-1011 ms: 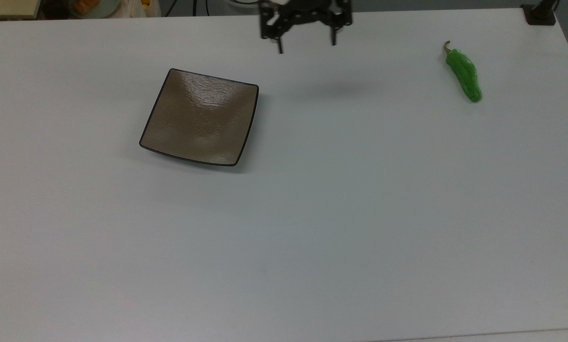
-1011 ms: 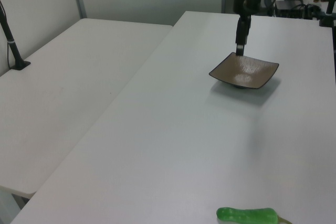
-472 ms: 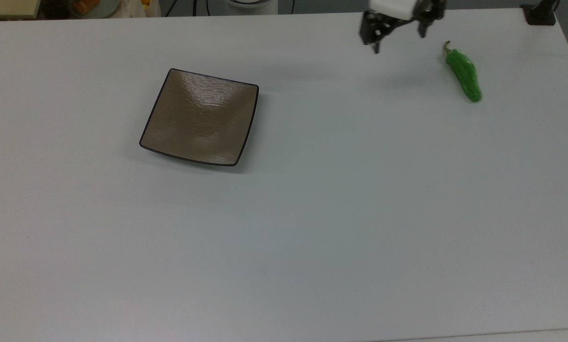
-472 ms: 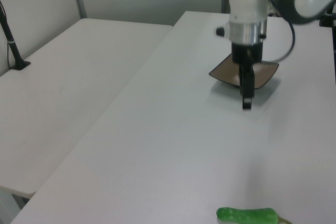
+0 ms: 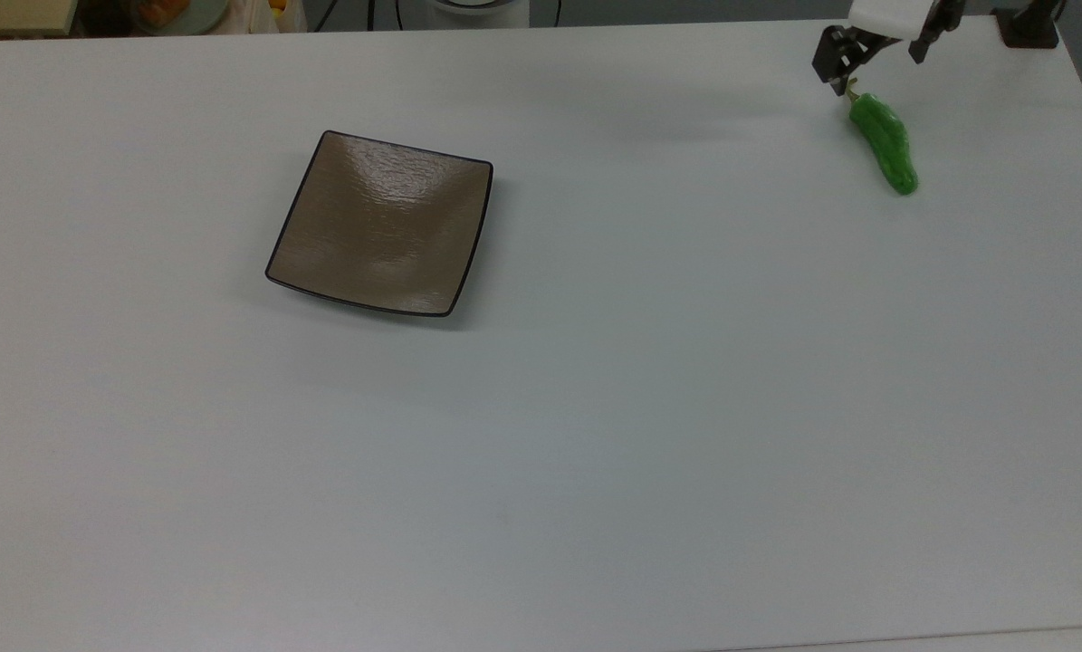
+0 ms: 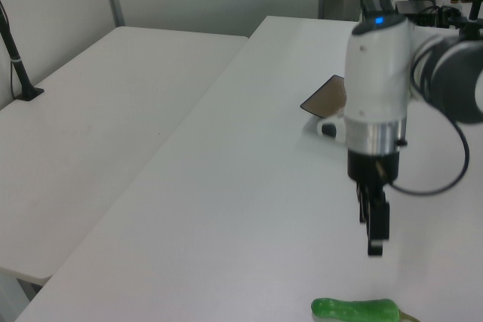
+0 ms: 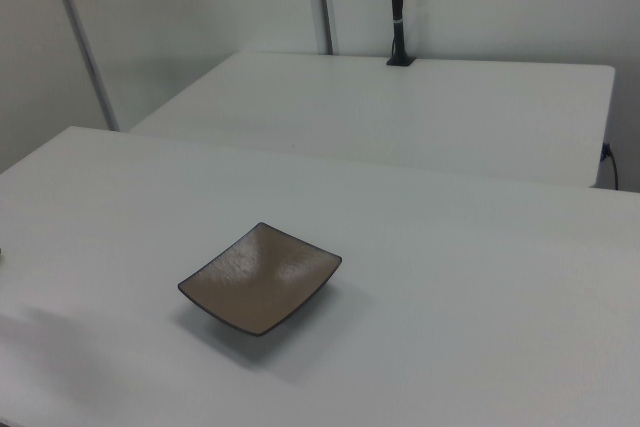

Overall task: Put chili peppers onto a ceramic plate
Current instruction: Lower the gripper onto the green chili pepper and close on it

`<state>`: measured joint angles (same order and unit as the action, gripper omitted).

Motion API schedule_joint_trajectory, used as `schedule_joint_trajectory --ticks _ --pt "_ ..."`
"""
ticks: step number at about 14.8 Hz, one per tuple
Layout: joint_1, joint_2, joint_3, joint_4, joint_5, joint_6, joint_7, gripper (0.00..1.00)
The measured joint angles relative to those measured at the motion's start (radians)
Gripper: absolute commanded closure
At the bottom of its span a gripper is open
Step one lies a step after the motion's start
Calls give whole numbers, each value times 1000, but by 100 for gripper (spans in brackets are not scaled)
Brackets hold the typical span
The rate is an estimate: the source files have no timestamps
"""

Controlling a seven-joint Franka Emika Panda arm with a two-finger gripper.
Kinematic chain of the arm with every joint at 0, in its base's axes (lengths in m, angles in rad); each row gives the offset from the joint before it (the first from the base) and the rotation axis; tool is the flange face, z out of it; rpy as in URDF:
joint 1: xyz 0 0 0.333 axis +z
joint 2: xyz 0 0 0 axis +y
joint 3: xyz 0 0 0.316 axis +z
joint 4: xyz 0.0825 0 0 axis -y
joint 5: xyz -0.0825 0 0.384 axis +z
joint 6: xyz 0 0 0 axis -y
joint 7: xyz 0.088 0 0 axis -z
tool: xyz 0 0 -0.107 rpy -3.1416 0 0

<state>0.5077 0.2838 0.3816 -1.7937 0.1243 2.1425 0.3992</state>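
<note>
Travel is what has changed: within the last second we have seen the end effector (image 5: 880,62) cross the far edge of the bench (image 5: 595,453) from a spot just beyond the ceramic plate (image 5: 382,226) to the far right corner as the top view shows it, where it now hangs above the stem end of the chili pepper (image 5: 885,143). Its two fingers stand apart and hold nothing, one of them lined up with the stem in the top view. In the left view the end effector (image 6: 373,224) points straight down with the pepper (image 6: 355,310) lying just past its tips (a clear gap of bench shows between them, so we judge it has not yet dropped to grasp height). The pepper itself has not moved; it lies flat on the bench near the right edge in the top view, well apart from the plate, which sits bare toward the far left. In the right view the plate (image 7: 262,278) is likewise without any pepper on it. For the task we read this as the approach nearly finished and the pick not begun: what remains is centring over the pepper's body, descending, closing, and then the long carry back across the bench to the plate.
</note>
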Motion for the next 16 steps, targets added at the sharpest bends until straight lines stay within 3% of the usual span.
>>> schedule_joint_trajectory --ticks 5,10,12,13,14,15,16 --pt "56 129 0 1 -17 146 18 0" --pt "74 190 0 40 -69 170 42 0" --pt "75 203 0 45 -88 170 58 10" --pt "75 205 0 46 -95 170 58 29" --pt "75 207 0 46 -108 170 59 40" --pt "75 208 0 46 -126 170 60 51" --pt "75 209 0 46 -144 170 60 52"
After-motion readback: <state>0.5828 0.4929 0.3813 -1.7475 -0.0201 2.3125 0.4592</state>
